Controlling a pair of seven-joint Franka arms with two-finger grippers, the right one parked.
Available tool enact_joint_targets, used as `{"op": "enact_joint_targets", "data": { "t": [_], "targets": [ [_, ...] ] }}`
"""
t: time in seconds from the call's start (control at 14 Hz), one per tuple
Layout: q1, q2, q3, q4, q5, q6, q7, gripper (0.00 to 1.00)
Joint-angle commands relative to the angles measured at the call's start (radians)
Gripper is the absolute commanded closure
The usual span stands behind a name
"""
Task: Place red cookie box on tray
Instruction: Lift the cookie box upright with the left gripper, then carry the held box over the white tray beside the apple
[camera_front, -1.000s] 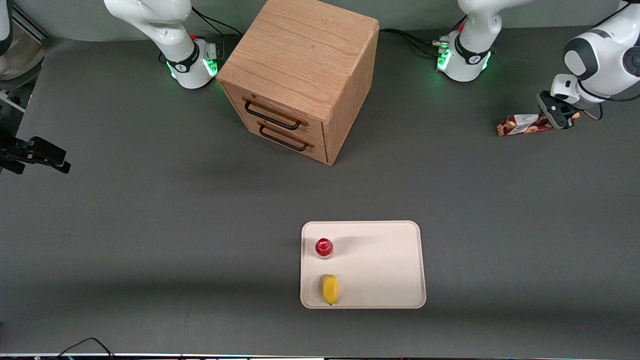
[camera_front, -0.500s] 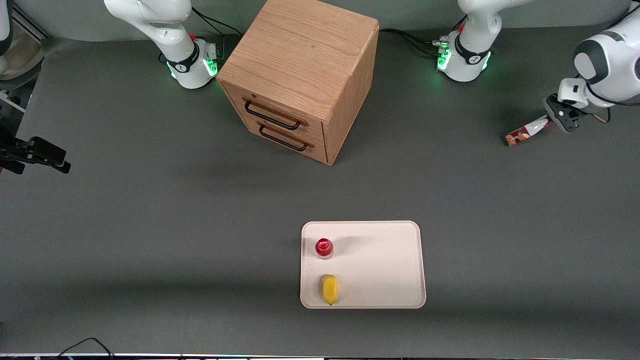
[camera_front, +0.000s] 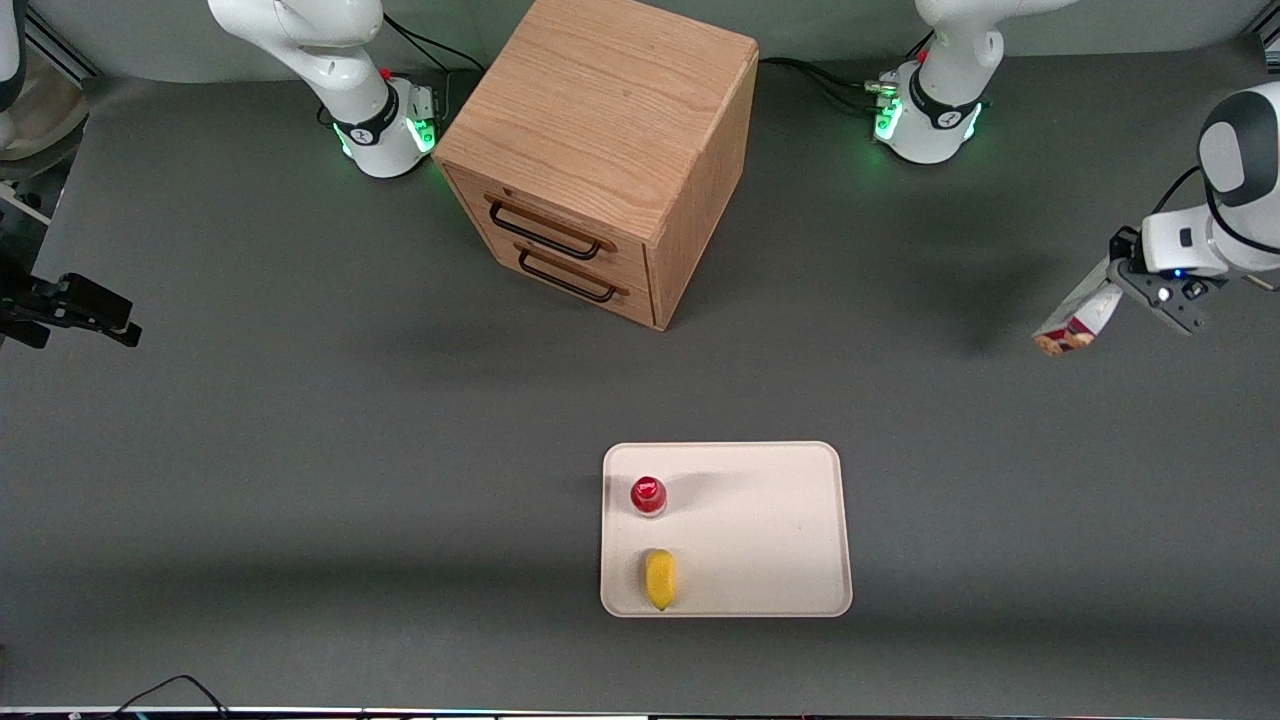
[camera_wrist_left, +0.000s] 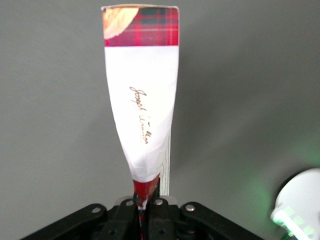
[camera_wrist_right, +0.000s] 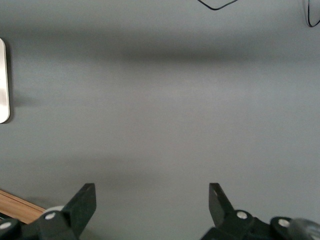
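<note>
A small red-capped bottle (camera_front: 648, 495) and a yellow item (camera_front: 659, 578) sat along one short edge of the tray (camera_front: 780, 530), the rest bare. Toward the working arm's end, well apart, the gripper (camera_front: 1118, 283) pinched the red cookie box (camera_front: 1077, 320) by one end above the table (camera_front: 300, 450).

My gripper (camera_front: 1128, 283), clamped on the red cookie box (camera_front: 1076, 320), hangs at the working arm's end of the table (camera_front: 300, 420). Bare surface lies between it and the tray (camera_front: 800, 590). On the tray, a red-capped bottle (camera_front: 648, 495) and what looks like a small banana crowd one short side. The cabinet (camera_front: 600, 130) stands well clear.
</note>
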Motion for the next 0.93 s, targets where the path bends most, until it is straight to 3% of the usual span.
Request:
{"op": "enact_joint_targets", "data": {
  "t": [0.0,0.14,0.36,0.86],
  "targets": [
    [-0.001,0.190,-0.102,0.313,-0.032,-0.142,-0.313,1.00],
    [-0.001,0.258,-0.161,0.419,-0.090,-0.153,-0.506,1.00],
    [-0.024,0.373,-0.248,0.562,-0.090,-0.155,-0.723,1.00],
    [-0.183,0.707,-0.362,0.916,-0.005,-0.150,-1.208,1.00]
  ]
}}
